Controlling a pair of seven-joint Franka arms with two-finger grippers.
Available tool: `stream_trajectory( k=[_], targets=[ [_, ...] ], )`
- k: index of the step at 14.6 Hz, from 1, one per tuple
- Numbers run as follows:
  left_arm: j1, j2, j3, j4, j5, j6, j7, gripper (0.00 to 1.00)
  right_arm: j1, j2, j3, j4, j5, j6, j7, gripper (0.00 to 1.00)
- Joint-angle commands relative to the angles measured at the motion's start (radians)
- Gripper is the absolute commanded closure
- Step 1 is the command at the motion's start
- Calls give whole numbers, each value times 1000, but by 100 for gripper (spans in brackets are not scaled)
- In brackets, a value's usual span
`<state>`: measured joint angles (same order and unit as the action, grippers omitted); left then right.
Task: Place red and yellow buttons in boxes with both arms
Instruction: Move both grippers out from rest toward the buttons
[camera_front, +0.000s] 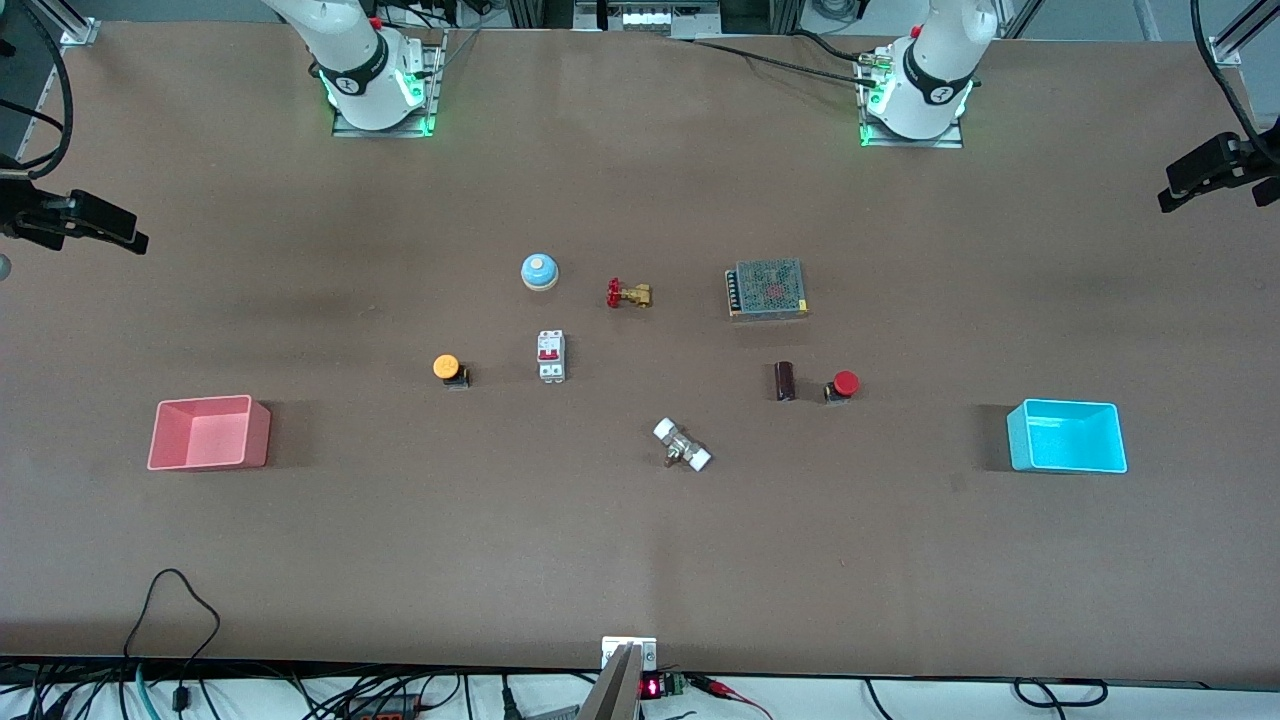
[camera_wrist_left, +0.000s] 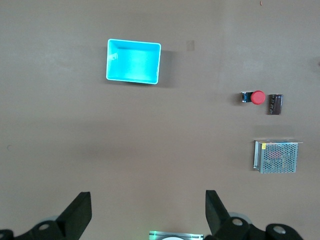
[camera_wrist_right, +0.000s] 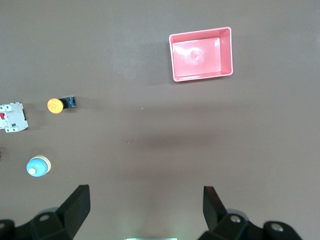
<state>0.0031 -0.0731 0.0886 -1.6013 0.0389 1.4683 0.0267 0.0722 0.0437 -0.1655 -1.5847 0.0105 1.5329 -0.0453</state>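
Nothing's been picked up yet as far as I can see, both arms are parked high with their grippers at the side edges of the front view, waiting. The left gripper (camera_wrist_left: 147, 212) has its fingers spread wide apart with nothing between them, same story for the right gripper (camera_wrist_right: 145, 210). The small black push-button with the round red cap (camera_front: 842, 385) is standing upright, right of centre in the front view, and my worry there is the dark brown cylinder (camera_front: 785, 381) sitting just beside it: a sloppy approach could knock that away or pinch it along with the button. The round cap also looks like something that might roll or squirt out of a two-finger pinch. Its likely home, the cyan-blue open plastic bin (camera_front: 1067, 436), is well apart at the right edge. The black push-button with the yellow-orange cap (camera_front: 449, 369) is left of centre, with a white circuit breaker with a red switch (camera_front: 551, 355) nearby, less crowded but still close enough to clip. The pink-red open plastic bin (camera_front: 208, 432) sits at the left side. Also, a release from too high could bounce a button off a bin rim.
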Motion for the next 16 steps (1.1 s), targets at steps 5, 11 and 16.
stream_trajectory(
  k=[5, 11, 16],
  targets=[
    [3, -11, -7, -20, 7, 20, 21, 0, 3, -4, 11, -21, -9, -8, -11, 0],
    [-23, 154, -61, -22, -91, 212, -83, 0, 106, 140, 15, -26, 5, 94, 30, 0],
    [-89, 343, -147, -95, -68, 475, -186, 0, 228, 254, 15, -26, 23, 197, 87, 0]
  ],
)
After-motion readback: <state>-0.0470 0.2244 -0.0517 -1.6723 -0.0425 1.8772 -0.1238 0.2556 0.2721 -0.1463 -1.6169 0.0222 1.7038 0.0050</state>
